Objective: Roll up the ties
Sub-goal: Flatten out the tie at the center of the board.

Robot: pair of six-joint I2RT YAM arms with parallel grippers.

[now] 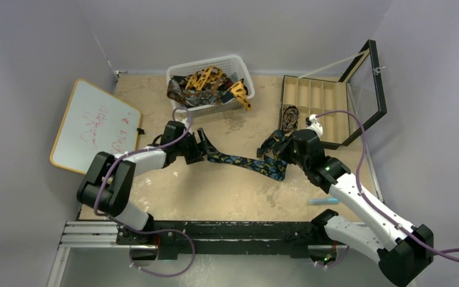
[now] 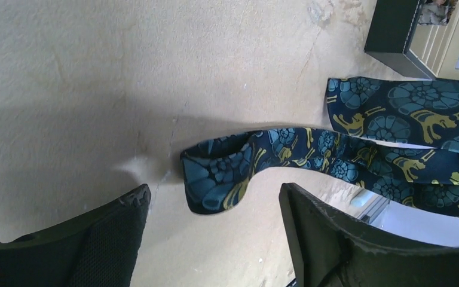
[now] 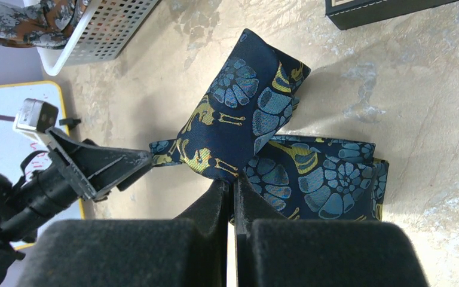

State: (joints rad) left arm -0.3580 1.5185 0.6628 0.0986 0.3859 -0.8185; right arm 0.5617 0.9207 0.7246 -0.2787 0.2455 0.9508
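Note:
A dark navy tie [image 1: 245, 162] with blue-gold print lies stretched across the middle of the table between my two grippers. My left gripper [image 1: 202, 145] stands open at its narrow end. In the left wrist view that curled end [image 2: 218, 179] rests on the table between the spread fingertips [image 2: 137, 200], touched by neither. My right gripper [image 3: 233, 181] is shut on the tie's wide folded part [image 3: 257, 107], which bunches up in front of it. More ties [image 1: 206, 84], orange-yellow and dark brown, are piled in the basket.
The white mesh basket [image 1: 239, 63] stands at the back centre. A black compartment box [image 1: 314, 95] with its lid raised sits at the back right, a rolled tie [image 1: 289, 116] at its near corner. A whiteboard [image 1: 92, 125] lies at the left.

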